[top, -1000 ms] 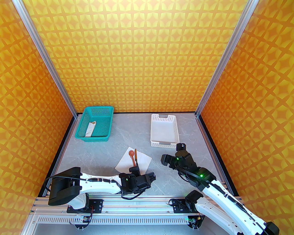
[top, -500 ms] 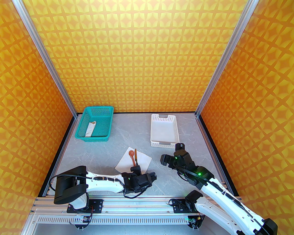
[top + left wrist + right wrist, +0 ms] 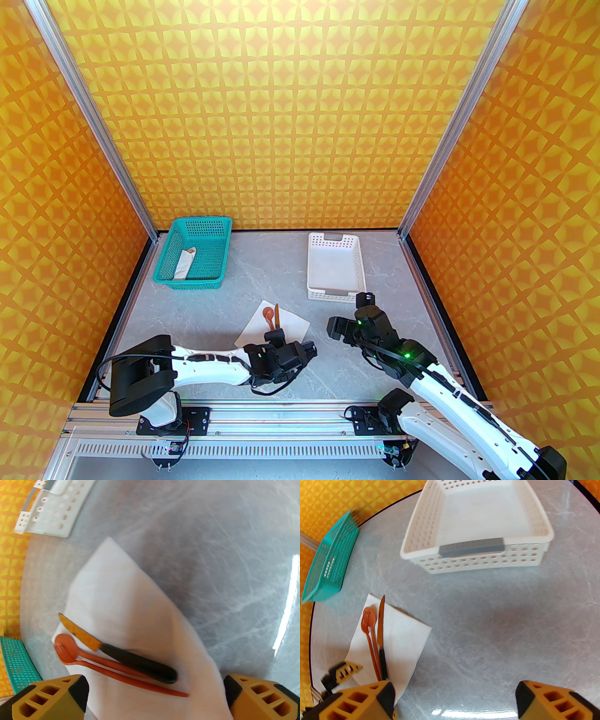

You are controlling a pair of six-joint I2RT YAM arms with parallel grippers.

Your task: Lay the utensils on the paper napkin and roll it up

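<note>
Left fingers (image 3: 54, 698) were released and empty, straddling the paper napkin's (image 3: 121, 606) 6 o'clock corner. Spoon (image 3: 371, 621), fork (image 3: 366, 616) and knife (image 3: 140, 665) lay bunched on the napkin, tips toward 12 o'clock. Right fingers (image 3: 358, 702) were released over the tabletop (image 3: 211, 309), at the napkin's 3 o'clock.

I am working in a robot test cell, the kind built in a lab: orange-and-yellow star-patterned wall panels (image 3: 300, 117) are boxed in by bare aluminium frame posts (image 3: 99, 122). Two white robot arms (image 3: 206, 370) are bolted to a slotted aluminium rail (image 3: 281, 412) at the edge of the grey marble-look table (image 3: 262, 276).
</note>
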